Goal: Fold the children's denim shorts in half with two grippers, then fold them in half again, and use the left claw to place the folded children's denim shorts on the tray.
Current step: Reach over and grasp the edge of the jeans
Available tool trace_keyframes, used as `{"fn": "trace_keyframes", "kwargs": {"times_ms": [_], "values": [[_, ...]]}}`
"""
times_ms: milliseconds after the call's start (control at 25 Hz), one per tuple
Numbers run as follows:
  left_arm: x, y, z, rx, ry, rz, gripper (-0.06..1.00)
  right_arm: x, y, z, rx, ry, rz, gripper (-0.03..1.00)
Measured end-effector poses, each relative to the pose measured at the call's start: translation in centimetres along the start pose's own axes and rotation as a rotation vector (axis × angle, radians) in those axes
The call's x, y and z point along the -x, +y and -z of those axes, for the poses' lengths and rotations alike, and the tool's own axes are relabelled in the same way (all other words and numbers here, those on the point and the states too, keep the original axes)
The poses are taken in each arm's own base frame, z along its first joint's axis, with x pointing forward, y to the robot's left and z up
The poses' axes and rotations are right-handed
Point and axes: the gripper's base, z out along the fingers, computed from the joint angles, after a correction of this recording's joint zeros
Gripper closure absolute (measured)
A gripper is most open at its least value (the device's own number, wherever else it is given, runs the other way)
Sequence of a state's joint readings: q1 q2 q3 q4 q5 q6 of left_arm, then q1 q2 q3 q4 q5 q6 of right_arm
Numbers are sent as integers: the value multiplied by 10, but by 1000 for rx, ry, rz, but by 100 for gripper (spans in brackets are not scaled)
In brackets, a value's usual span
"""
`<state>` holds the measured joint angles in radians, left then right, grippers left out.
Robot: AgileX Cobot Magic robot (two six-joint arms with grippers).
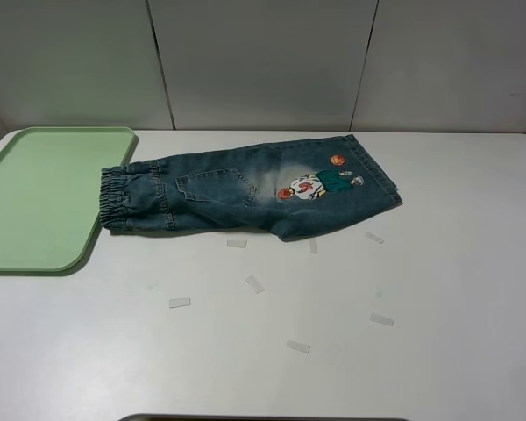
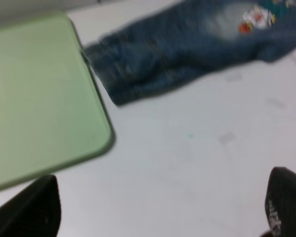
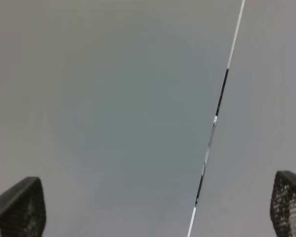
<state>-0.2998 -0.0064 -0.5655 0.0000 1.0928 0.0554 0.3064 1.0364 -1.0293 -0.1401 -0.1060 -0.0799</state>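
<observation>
The children's denim shorts (image 1: 245, 189) lie on the white table, folded lengthwise, waistband towards the tray and the cartoon print (image 1: 311, 184) near the leg hem. The pale green tray (image 1: 35, 197) sits at the left, its edge touching the waistband. No arm shows in the exterior high view. In the left wrist view my left gripper (image 2: 163, 212) is open and empty, its two black fingertips (image 2: 32, 210) wide apart above bare table, with the tray (image 2: 34, 94) and shorts (image 2: 187, 49) beyond. In the right wrist view my right gripper (image 3: 158, 207) is open and empty, facing a grey wall panel.
Several small white tape strips (image 1: 255, 283) lie scattered on the table in front of the shorts. Grey wall panels (image 1: 263, 61) with dark seams stand behind the table. A dark edge (image 1: 245, 417) shows at the table's front.
</observation>
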Motion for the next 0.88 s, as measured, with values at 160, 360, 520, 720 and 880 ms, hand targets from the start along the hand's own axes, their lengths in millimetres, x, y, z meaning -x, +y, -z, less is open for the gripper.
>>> {"fn": "trace_keyframes", "kwargs": {"times_ms": [160, 360, 520, 720, 880], "values": [[-12, 0, -18, -9, 69, 5, 12, -2, 0, 0, 2, 23, 0, 27], [-11, 0, -20, -9, 55, 8, 12, -5, 0, 0, 4, 50, 0, 27], [-11, 0, -20, -9, 55, 8, 12, -6, 1, 0, 5, 64, 0, 27], [-11, 0, -20, -9, 55, 8, 12, -16, 2, -1, 14, 164, -5, 27], [-11, 0, -20, -9, 55, 8, 12, -40, 6, -11, 34, 321, -34, 27]]}}
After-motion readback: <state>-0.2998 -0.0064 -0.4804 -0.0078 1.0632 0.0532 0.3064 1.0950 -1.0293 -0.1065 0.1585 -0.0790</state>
